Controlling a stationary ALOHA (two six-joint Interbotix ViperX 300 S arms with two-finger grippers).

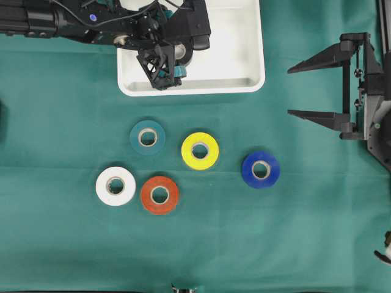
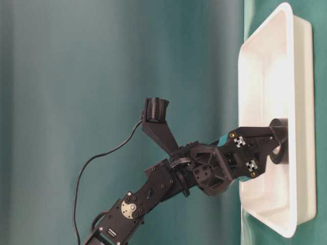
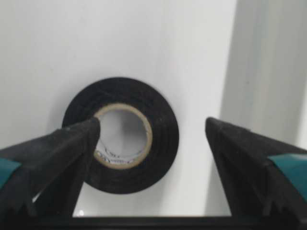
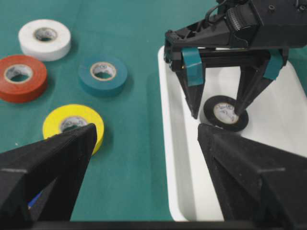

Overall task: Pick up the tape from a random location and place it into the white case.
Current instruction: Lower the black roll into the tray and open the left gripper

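Spread left fingers (image 3: 53,158), black tape (image 3: 127,135) lying flat, white case (image 4: 178,182)

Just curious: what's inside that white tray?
One black tape roll lies flat in the white case, under the open left gripper. The arm hides part of the floor.

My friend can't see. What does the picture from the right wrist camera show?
A black tape roll lies flat in the white case, with the left gripper open right above it. On the green cloth beside the case sit white, red, teal and yellow rolls.
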